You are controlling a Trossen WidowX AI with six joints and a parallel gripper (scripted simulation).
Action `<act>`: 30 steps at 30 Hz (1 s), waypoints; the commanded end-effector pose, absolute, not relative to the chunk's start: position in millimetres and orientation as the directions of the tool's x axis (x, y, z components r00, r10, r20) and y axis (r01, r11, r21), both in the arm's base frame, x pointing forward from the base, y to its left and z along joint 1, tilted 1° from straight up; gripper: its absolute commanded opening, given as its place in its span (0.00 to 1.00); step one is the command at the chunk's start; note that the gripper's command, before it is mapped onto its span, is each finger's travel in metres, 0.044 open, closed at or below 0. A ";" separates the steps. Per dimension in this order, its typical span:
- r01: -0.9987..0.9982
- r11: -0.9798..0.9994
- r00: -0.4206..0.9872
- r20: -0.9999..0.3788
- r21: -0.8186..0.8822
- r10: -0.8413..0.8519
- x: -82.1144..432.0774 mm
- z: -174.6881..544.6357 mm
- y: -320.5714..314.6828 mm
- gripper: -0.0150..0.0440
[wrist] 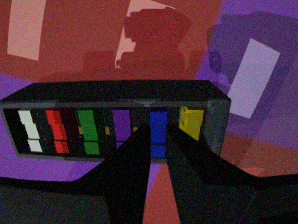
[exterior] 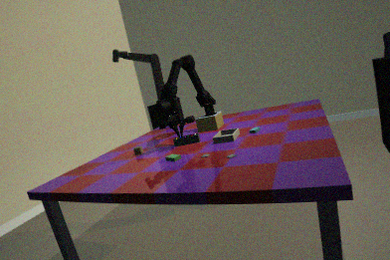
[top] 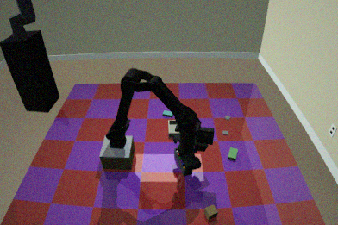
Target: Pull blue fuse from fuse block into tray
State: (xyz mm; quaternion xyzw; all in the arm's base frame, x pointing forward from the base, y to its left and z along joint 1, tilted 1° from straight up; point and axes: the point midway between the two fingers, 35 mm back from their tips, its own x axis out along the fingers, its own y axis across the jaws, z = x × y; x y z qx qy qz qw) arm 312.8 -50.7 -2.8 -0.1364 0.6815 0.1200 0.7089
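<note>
In the wrist view the black fuse block [wrist: 135, 91] [exterior: 187, 140] holds a row of fuses: white, red, green, purple, blue and yellow. The blue fuse [wrist: 158, 131] stands in its slot between the purple fuse [wrist: 121, 125] and the yellow fuse [wrist: 194, 123]. My gripper [wrist: 157, 131] [exterior: 180, 135] points down over the block and is shut on the blue fuse, one finger on each side. The exact contact is dark and partly hidden by the fingers. The tray [exterior: 226, 137] [top: 172, 128] is a pale open box beside the block, partly hidden by my arm in the top view.
A green block [top: 233, 153] [exterior: 173, 157], a brown cube [top: 210, 212] [exterior: 138, 150], a teal piece [top: 167, 113] [exterior: 255, 130] and two small grey pieces [top: 228, 117] [top: 225, 133] lie on the checkered table. My arm's base stands on a box [top: 117, 158] [exterior: 210, 122].
</note>
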 end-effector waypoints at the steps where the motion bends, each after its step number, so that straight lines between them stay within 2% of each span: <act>1: -0.356 0.934 0.041 -0.999 -0.030 -0.016 312.7 -0.5 -50.7 0.25; 30: -0.356 0.934 0.041 -0.999 -0.031 -0.017 312.4 13.7 -50.6 0.25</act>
